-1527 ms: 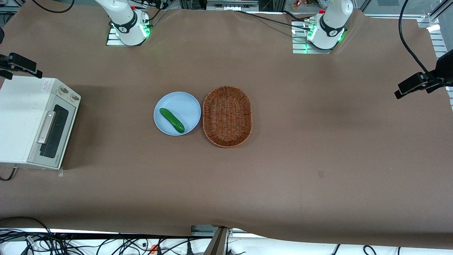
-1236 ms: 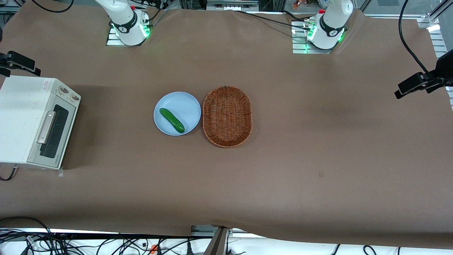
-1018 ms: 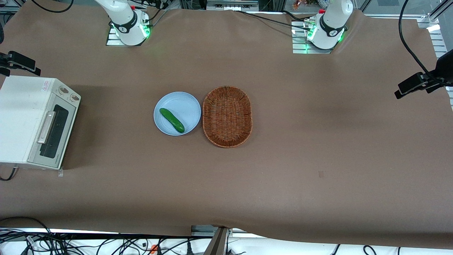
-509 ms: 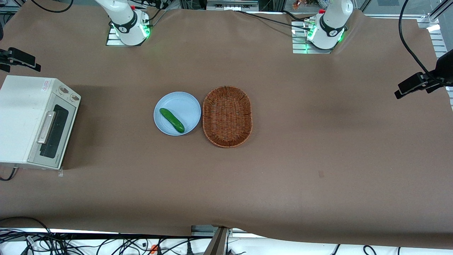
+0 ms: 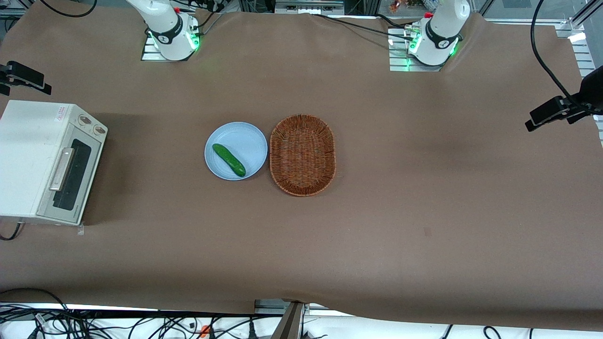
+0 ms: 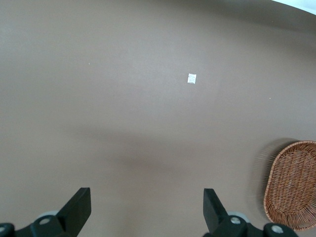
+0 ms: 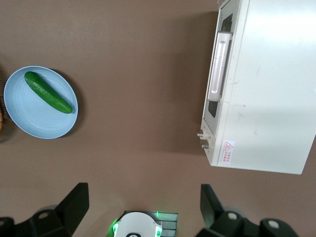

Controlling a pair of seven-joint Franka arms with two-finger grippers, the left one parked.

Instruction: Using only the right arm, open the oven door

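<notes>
The right arm's hand (image 7: 143, 207) hangs high above the bench (image 5: 377, 226), well clear of the toaster oven (image 5: 28, 155) and looking straight down on it. Its two black fingers (image 7: 74, 200) stand wide apart with nothing between them, so it has hold of nothing at all. In the front view only a dark piece of the hand shows, just above the oven's top edge and toward the arm bases.

From there the oven is the nearest thing. It sits at the working arm's end of the bench, cream-white, with the oven door (image 5: 70, 179) turned toward the middle of the bench. The door lies flat against the body, shut along its whole length as far as I can tell, its silver bar handle (image 7: 218, 66) running along the upper edge of the dark glass. The two knobs (image 5: 92, 125) sit beside the door at the end farther from the front camera (they play no part here).

Farther out from the oven, near the middle of the bench, a pale blue plate (image 5: 245, 136) carries a cucumber (image 5: 228, 160), and a wicker basket (image 5: 302, 154) lies just beside the plate, toward the parked arm's end.

So nothing of the job is done yet, by my reckoning. The hand is not touching the handle, and the door has not begun to swing. Everything is left: come down to the bar, close on it or hook it, and pull the door out and down.
</notes>
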